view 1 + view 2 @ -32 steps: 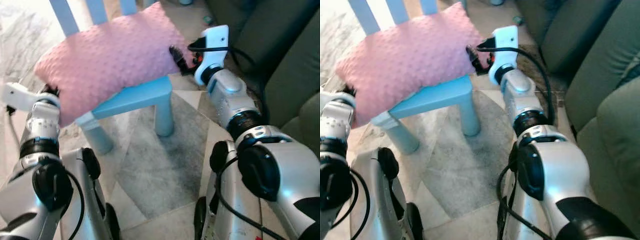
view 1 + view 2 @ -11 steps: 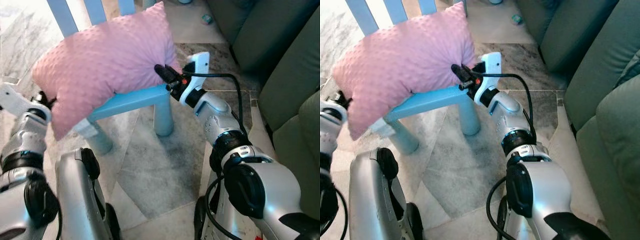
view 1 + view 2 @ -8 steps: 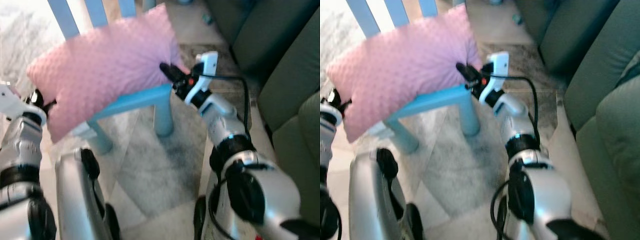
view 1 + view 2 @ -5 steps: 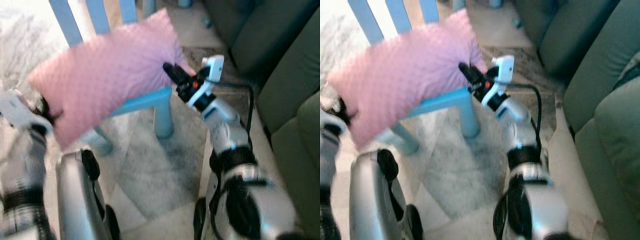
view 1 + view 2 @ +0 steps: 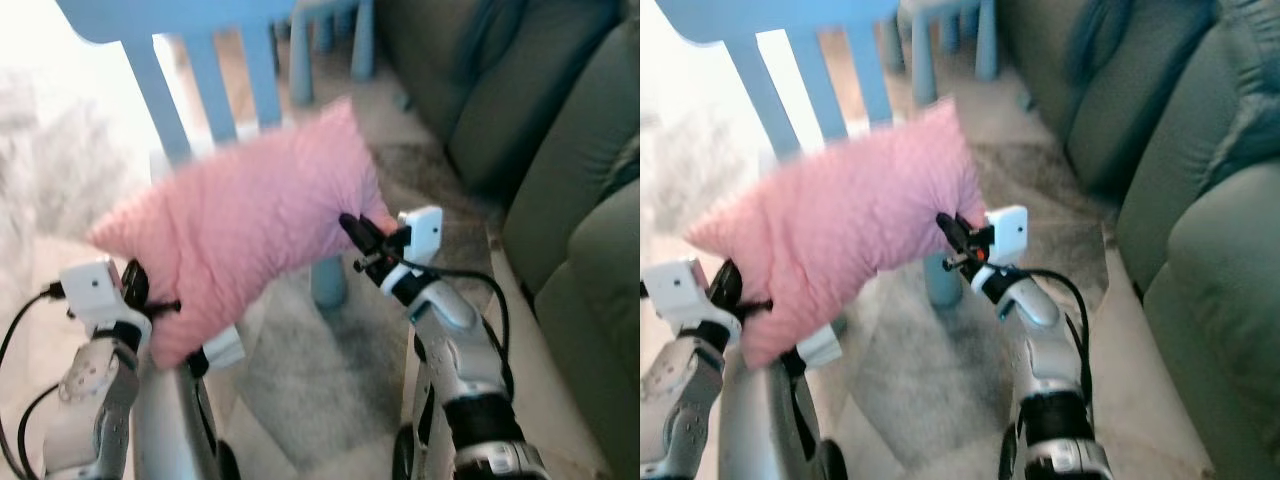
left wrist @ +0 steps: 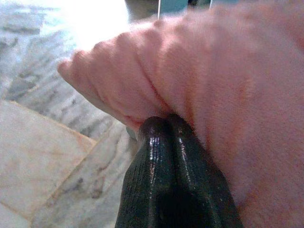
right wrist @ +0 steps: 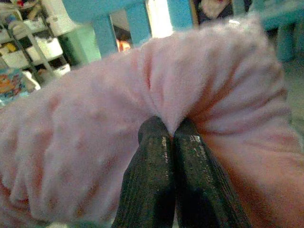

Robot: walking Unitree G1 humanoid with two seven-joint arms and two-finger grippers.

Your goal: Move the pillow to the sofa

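The pink pillow (image 5: 250,235) hangs in the air in front of the blue chair (image 5: 200,60), the left gripper (image 6: 166,124) pinching one end and the right gripper (image 7: 167,130) clamped on the other. The lift looks done; carrying it to the green sofa (image 5: 1200,200) on the robot's right remains.

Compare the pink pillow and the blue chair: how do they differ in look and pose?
The pink pillow looks soft and dimpled; the blue chair is hard and slatted. The pillow hangs tilted between the left end effector and right end effector; the chair stands upright behind it.
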